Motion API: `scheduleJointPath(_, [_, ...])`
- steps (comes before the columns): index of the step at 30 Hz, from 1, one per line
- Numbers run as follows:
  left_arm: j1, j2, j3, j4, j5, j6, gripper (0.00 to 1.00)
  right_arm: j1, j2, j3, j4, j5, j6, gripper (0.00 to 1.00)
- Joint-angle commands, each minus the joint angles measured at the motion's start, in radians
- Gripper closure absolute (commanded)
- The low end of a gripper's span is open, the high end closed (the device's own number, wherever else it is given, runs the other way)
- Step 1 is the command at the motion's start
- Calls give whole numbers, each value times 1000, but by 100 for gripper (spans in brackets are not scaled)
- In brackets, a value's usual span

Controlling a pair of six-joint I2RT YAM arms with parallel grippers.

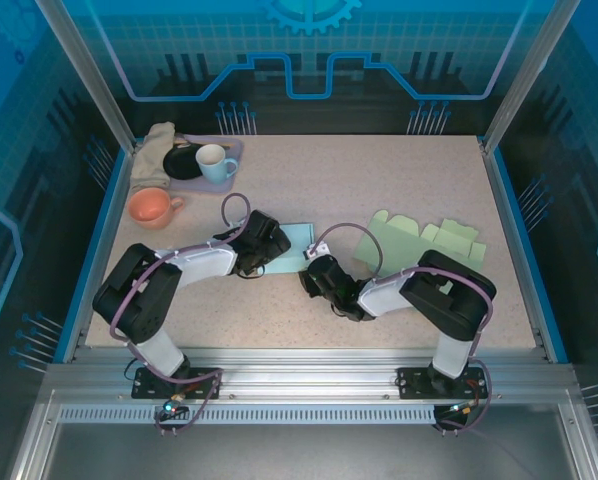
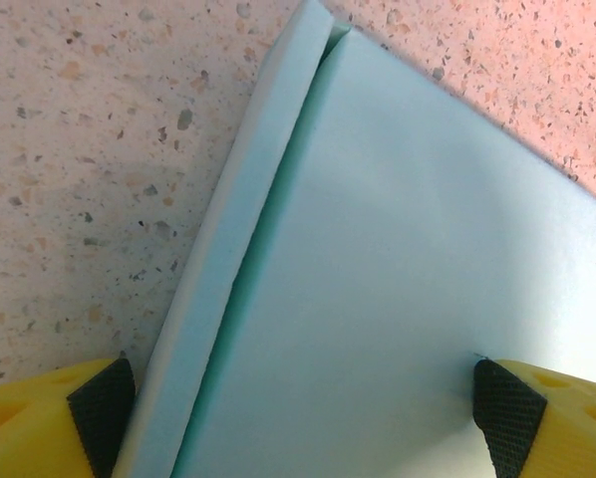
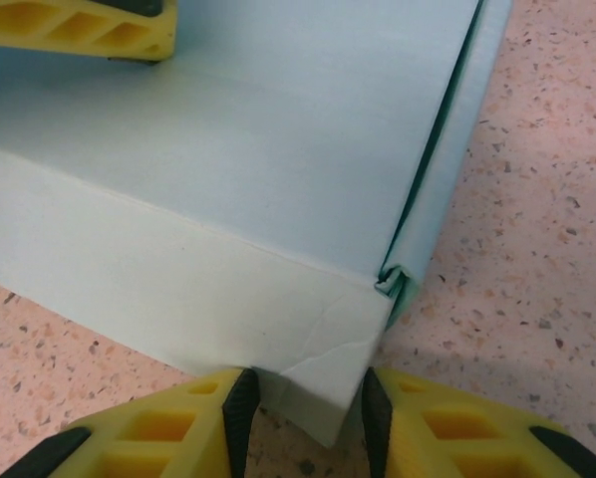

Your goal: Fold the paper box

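Note:
The light blue paper box [image 1: 297,243] lies half folded in the middle of the table, between both grippers. My left gripper [image 2: 303,418] stands open over it. One fingertip [image 2: 101,408] is outside the raised side wall [image 2: 228,249], the other rests on the flat panel [image 2: 428,249]. My right gripper [image 3: 308,403] comes from the near side with its pads on either side of a creased corner flap [image 3: 323,373] of the box. The left arm's yellow finger [image 3: 79,30] shows on the far panel.
Flat green box blanks [image 1: 424,238] lie beyond the right arm. At the back left stand a purple tray [image 1: 231,150] with a black plate [image 1: 182,163] and a pale mug [image 1: 215,161], a beige cloth [image 1: 155,150] and an orange cup [image 1: 151,208].

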Motion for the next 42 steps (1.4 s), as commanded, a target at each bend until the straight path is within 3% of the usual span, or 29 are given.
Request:
scheduleJointPath(1, [-4,80,-63,-150,30,12,11,-24,47,21,87,-3,-20,63])
scheduleJointPath(20, [-4,101,-50,-144,54,27,13,-161,68,59,78,-172,50,61])
scheduleJointPath(25, [-5,99,-40,-155,46,20,13,-220,-35,94,-122,-302,167,62])
scheduleJointPath(32, [-6,102,-40,-154,45,10,13,-256,-94,98,-232,-398,309,64])
scheduleJointPath(34, [-5,99,-38,-157,45,9,13,-268,-71,124,-246,-463,339,67])
scheduleJointPath(38, [-5,100,-39,-157,45,7,13,-291,-7,133,-165,-567,416,90])
scheduleJointPath(42, [-6,109,-36,-151,54,8,13,-316,69,154,-101,-618,455,97])
